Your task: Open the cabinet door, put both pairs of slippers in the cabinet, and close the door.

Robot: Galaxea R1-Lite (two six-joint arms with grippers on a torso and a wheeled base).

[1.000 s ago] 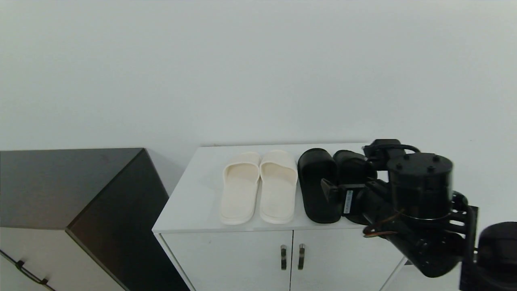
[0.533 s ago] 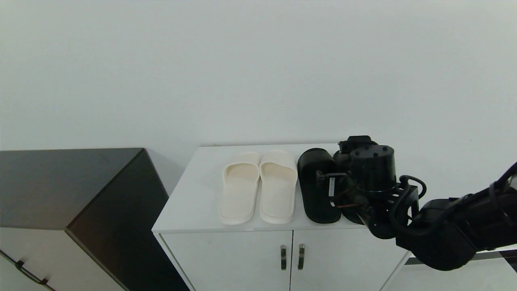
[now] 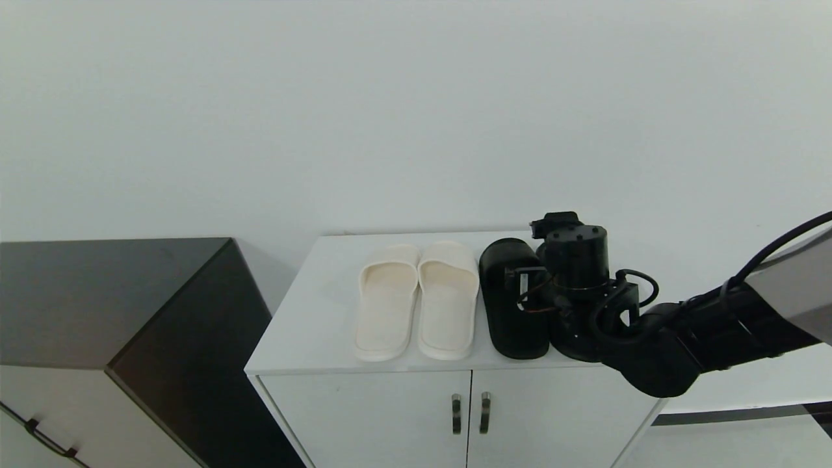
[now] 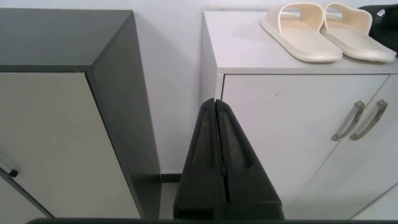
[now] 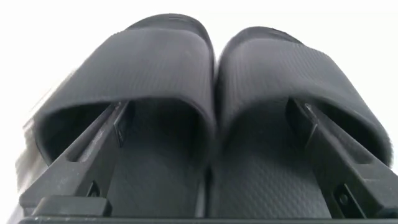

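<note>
Farthest left, the left gripper (image 4: 217, 155) hangs low in front of the furniture with its two fingers pressed flat together and nothing between them. Behind it stands a dark cabinet (image 3: 117, 292), and just beside that the white cabinet (image 3: 305, 325), whose two doors (image 3: 370, 416) are both shut, the handles (image 3: 468, 413) side by side at the middle seam. On its top the cream slippers (image 3: 416, 299) lie as a pair, toes toward the wall, and right next to them the black slippers (image 3: 513, 299) lie the same way, the two pairs almost touching. The right gripper (image 5: 208, 112) is down at the black pair with its jaws spread wide: one of its fingers (image 5: 93, 149) reaches under the strap of one slipper and the other finger under the strap of its mate, so the two inner edges sit between them. The step in hand looks like picking up the black pair. To do it well, the fingers should probably go deep enough under both straps before closing, and then squeeze the inner sides evenly so neither slipper drops out. A straight lift would likely keep the cream pair from being nudged. With the doors closed, the left arm would have to pull a handle before anything can go inside.
</note>
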